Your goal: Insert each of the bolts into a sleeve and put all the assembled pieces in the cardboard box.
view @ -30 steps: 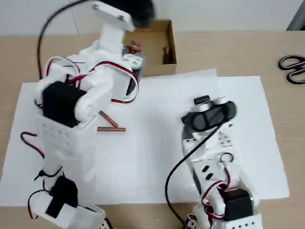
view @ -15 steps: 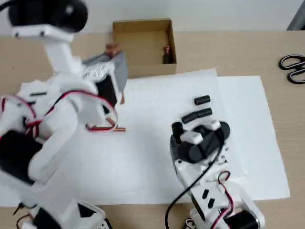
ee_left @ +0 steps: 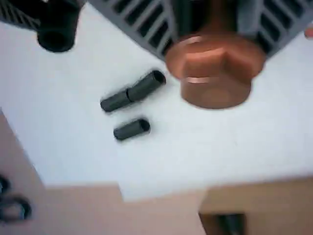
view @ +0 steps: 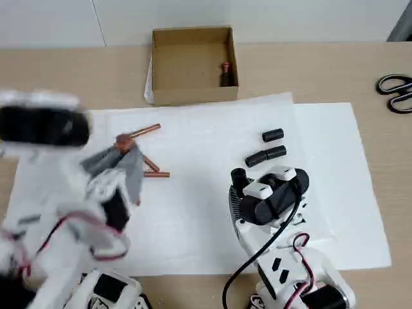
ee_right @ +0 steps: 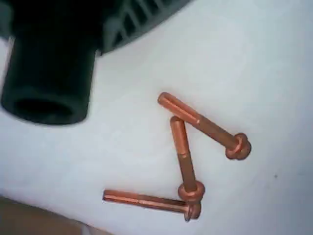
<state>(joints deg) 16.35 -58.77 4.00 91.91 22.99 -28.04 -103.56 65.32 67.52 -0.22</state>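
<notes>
**A:** Left gripper (view: 123, 145) is clamped on a copper bolt (ee_left: 212, 73) near its head, well in front of the cardboard box (view: 192, 96). Right gripper (view: 247, 183) is closed around a black sleeve (ee_right: 46, 73) with the bore facing out. My guess is they're lining up to mate the two.

**B:** Agreed. One assembled piece (view: 225, 72) already sits inside the box, while spare sleeves (view: 266, 155) and loose bolts (ee_right: 185, 159) lie in front of it. The bolt head hides the exact pinch point, and the left gripper covers part of the bolt pile.

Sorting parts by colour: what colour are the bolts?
The bolts are copper-coloured; the right wrist view shows them best.
</notes>
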